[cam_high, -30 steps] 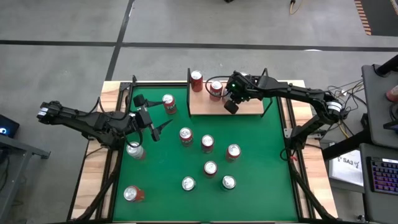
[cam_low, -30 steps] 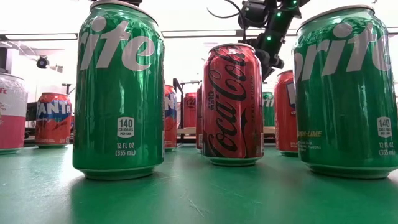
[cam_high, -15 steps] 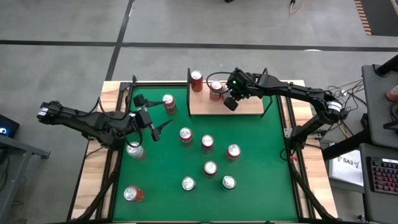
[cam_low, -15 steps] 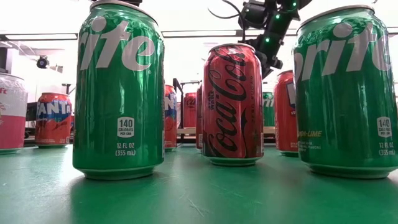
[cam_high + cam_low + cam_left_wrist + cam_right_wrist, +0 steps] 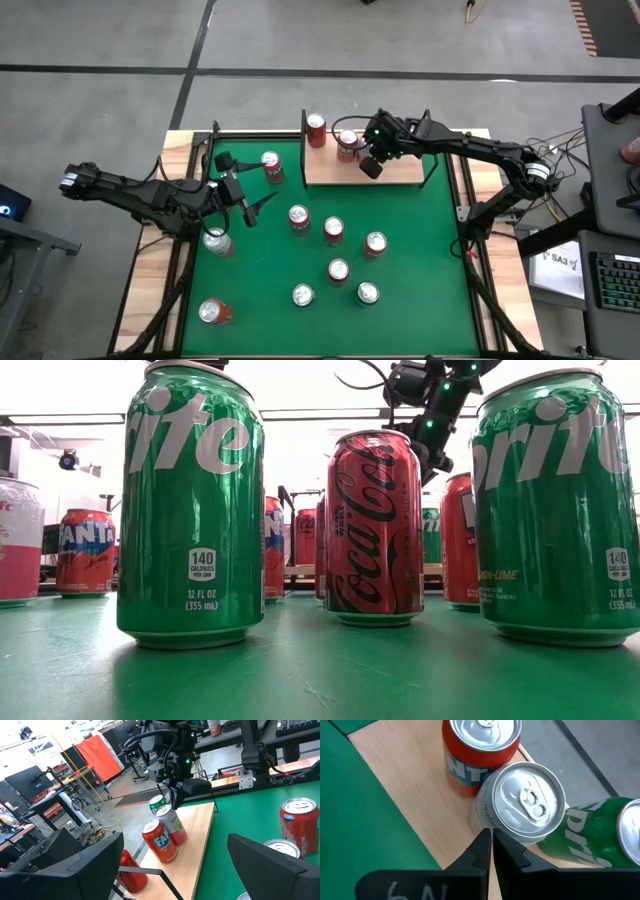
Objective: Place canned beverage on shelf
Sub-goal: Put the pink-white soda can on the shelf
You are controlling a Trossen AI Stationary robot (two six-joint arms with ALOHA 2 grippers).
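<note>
The shelf point(image 5: 392, 172), a tan board, lies at the table's far edge. On its left half stands an orange Fanta can point(image 5: 480, 750), near the middle a pale silver-topped can point(image 5: 527, 802) and on the right half a green Sprite can point(image 5: 600, 840); a red can point(image 5: 316, 130) is at its far left corner. My right gripper point(image 5: 490, 845) is shut, slanting down over the shelf, its tips by the pale can's upper side. My left gripper point(image 5: 248, 190) hangs open over the table's left side, holding nothing. My right gripper's shut fingertips point(image 5: 485, 840) show against the pale can's upper side wall point(image 5: 482, 815), coming from above at a slant. I cannot tell whether they touch it. The can stands upright on the shelf.
Several cans stand on the green table: a red one point(image 5: 271, 166) near the left gripper, a cluster in the middle point(image 5: 333, 230), one at the left edge point(image 5: 215, 240), one at the near left point(image 5: 213, 312). The shelf's right half holds a green Sprite can.
</note>
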